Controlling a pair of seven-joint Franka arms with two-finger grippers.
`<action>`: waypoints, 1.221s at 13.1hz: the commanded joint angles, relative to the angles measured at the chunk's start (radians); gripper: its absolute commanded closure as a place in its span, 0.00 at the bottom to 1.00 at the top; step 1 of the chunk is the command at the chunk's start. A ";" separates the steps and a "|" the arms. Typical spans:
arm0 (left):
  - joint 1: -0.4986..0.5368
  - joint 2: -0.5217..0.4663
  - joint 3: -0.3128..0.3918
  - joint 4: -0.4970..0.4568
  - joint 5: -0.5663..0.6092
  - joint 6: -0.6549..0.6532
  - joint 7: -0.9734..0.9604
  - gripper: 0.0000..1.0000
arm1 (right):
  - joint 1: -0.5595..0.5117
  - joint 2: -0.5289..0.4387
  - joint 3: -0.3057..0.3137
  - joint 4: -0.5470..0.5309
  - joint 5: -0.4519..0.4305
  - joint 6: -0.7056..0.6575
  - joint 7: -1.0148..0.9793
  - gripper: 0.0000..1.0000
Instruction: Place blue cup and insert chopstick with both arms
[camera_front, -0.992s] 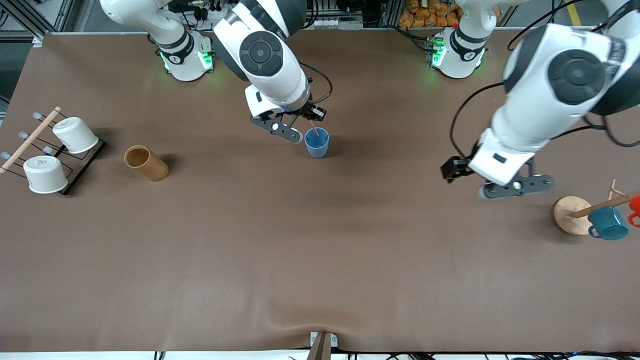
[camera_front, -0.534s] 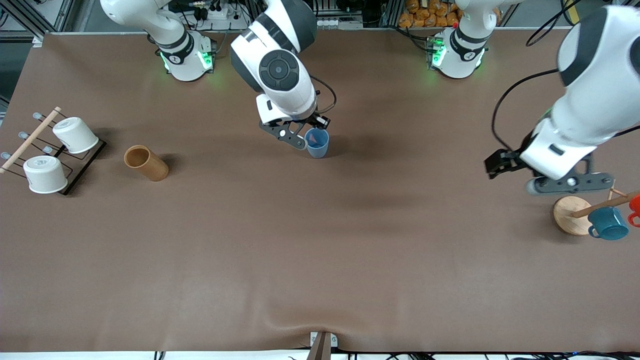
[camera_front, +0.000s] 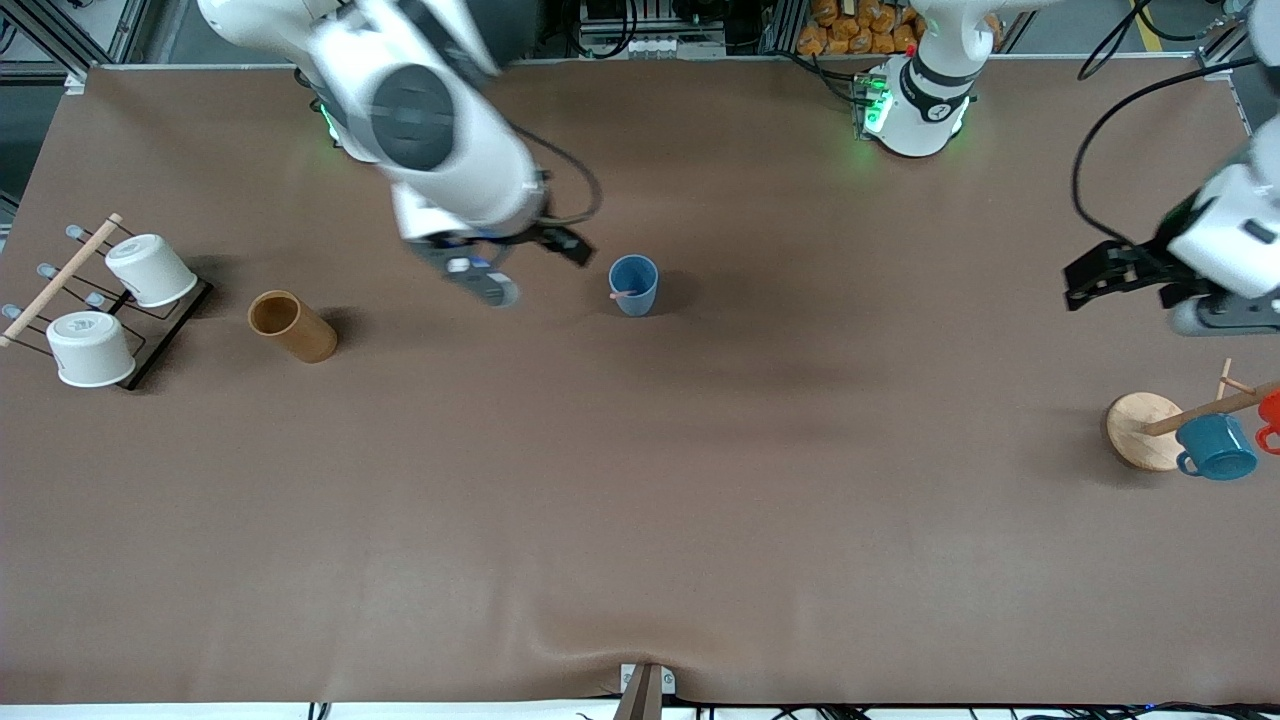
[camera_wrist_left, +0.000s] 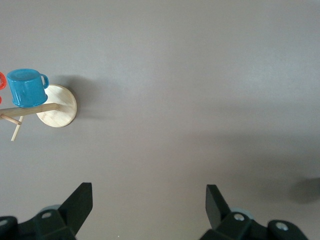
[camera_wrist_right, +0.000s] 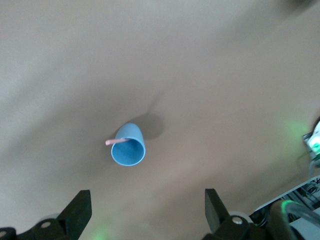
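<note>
The blue cup (camera_front: 634, 285) stands upright on the brown table, and it also shows in the right wrist view (camera_wrist_right: 128, 150). The pinkish chopstick (camera_front: 622, 294) rests inside it, leaning on the rim with its end sticking out (camera_wrist_right: 116, 142). My right gripper (camera_front: 478, 280) is open and empty (camera_wrist_right: 148, 197), up in the air over bare table beside the cup, toward the right arm's end. My left gripper (camera_front: 1215, 315) is open and empty (camera_wrist_left: 149, 192), high over bare table at the left arm's end, near the mug tree.
A brown wooden holder (camera_front: 292, 326) and a black rack (camera_front: 170, 335) with two white cups stand at the right arm's end. A wooden mug tree (camera_front: 1140, 430) with a teal mug (camera_front: 1215, 447) and a red one stands at the left arm's end (camera_wrist_left: 57, 106).
My right gripper let the chopstick go into the blue cup and moved off toward the right arm's end. My left gripper drew farther toward the left arm's end.
</note>
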 joint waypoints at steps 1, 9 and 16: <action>-0.033 -0.043 0.056 -0.039 -0.028 -0.012 0.054 0.00 | -0.090 0.006 0.016 0.035 -0.060 -0.029 -0.194 0.00; -0.039 -0.112 0.060 -0.090 -0.028 -0.006 0.050 0.00 | -0.412 -0.014 0.020 0.032 -0.286 0.044 -0.851 0.00; -0.041 -0.129 0.057 -0.099 -0.028 -0.010 0.033 0.00 | -0.656 -0.143 0.020 -0.097 -0.188 0.096 -1.190 0.00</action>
